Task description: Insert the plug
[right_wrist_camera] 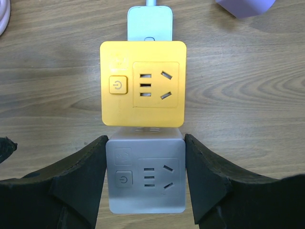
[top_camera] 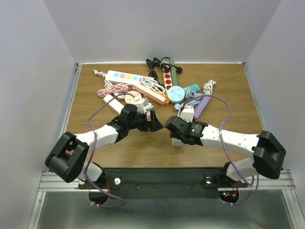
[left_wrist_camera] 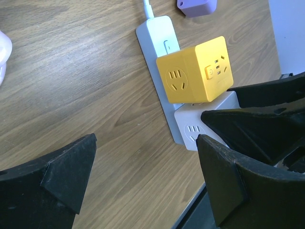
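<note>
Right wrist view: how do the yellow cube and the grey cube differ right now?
Colour: the yellow cube is bright yellow, the grey cube pale grey. Grip: the right hand clamps the grey cube's sides; the yellow cube is untouched. Place: the yellow cube sits nearer the strip's cord end than the grey cube. Both share one shape, with button and sockets on top.

top: high, rear, looking down | wrists: close, downward (sharing yellow cube (right_wrist_camera: pixel 143 90))

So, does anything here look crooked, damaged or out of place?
Nothing damaged. The yellow cube and white cube sit square, in line on the light blue strip. Only the far heap of strips and cords is tangled.
</note>
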